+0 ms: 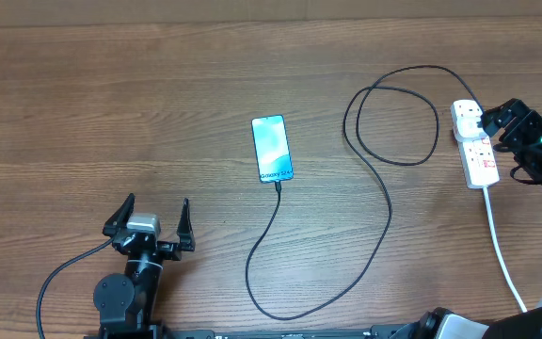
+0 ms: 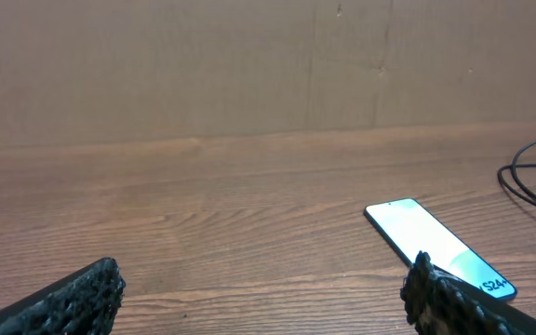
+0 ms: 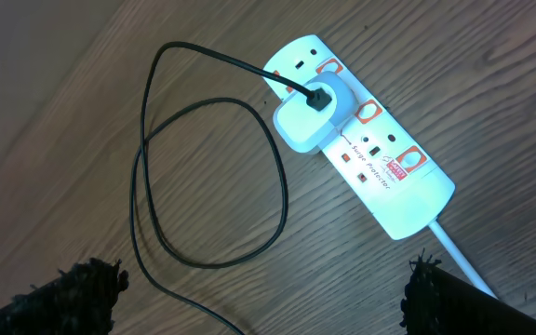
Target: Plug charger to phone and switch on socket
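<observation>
As seen from overhead, the wooden tabletop (image 1: 111, 94) carries the phone (image 1: 272, 148) at centre, screen up, and the socket (image 1: 475, 146) near the right edge, well apart from it. The charger (image 1: 389, 202) meets the phone's near short edge and sweeps toward the robot. It then loops back to the socket, where its black plug sits in a white adapter (image 3: 310, 112) seated in one outlet. A white cord (image 1: 502, 254) leaves the socket's near end. At the front edge, the left end effector (image 1: 149, 226) has its fingers spread wide and grips nothing; the phone lies ahead and to its right, with bare wood between. At the right edge, the right end effector (image 1: 511, 141) is likewise spread and grips nothing, just beside the socket, which the wrist view places beyond the fingertips. Red switch marks (image 3: 370, 110) show beside the outlets; the switch position cannot be told.
</observation>
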Robot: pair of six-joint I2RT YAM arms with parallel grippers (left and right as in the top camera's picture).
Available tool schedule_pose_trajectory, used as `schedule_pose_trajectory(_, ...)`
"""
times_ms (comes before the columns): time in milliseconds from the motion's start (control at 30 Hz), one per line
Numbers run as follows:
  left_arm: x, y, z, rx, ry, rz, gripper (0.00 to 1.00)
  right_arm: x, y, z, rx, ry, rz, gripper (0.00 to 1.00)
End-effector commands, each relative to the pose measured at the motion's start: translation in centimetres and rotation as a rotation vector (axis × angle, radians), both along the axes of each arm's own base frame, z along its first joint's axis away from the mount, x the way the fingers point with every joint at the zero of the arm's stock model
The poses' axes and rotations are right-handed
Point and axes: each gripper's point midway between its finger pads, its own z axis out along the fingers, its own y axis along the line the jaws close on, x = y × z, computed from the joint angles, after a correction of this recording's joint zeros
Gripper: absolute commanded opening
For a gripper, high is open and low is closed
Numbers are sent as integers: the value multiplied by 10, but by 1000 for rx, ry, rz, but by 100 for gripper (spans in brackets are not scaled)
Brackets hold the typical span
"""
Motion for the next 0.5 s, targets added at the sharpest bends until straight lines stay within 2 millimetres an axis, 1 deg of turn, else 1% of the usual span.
schedule_pose_trajectory(0, 0, 5, 0, 23, -6, 22, 100, 0, 1, 3, -4, -12, 1, 100)
schedule_pose_trajectory(467, 0, 5, 0, 23, -6, 22, 100, 2, 1, 4, -8, -20, 2, 100)
